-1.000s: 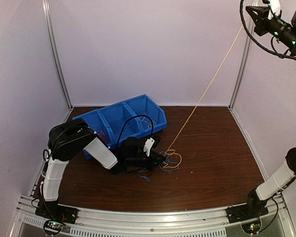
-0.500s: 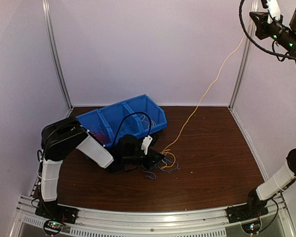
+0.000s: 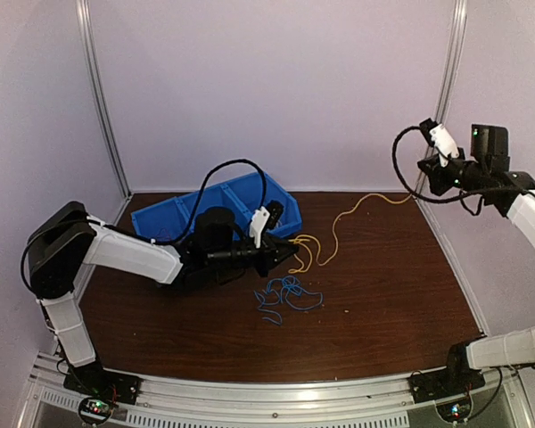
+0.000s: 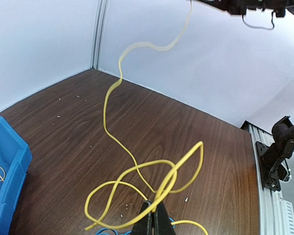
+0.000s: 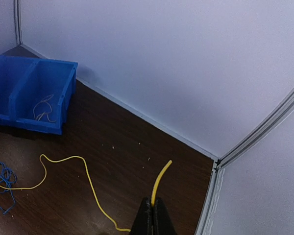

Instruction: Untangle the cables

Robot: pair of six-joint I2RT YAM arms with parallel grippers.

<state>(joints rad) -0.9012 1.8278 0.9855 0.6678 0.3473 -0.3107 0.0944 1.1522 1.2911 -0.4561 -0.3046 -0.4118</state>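
Observation:
The yellow cable (image 3: 337, 223) runs slack across the table between both grippers. My left gripper (image 3: 289, 242) is shut on a looped part of it (image 4: 147, 164), its tips (image 4: 153, 204) just above the wood. My right gripper (image 3: 423, 185) is shut on the cable near its free end (image 5: 159, 174), with its tips (image 5: 152, 199) held above the back right corner. The blue cable (image 3: 288, 294) lies in a loose tangle on the table in front of the left gripper, apart from the yellow one, and shows in the right wrist view (image 5: 2, 181). No red cable is visible.
A blue divided bin (image 3: 174, 214) stands at the back left behind the left arm and holds a thin pale wire (image 5: 43, 108). The enclosure's white walls and metal posts (image 3: 450, 80) close in the back and sides.
My right gripper has dropped from high up at the top right to just above the back right corner, so the taut yellow cable went slack. My left gripper pulled the yellow loops back, off the blue tangle.

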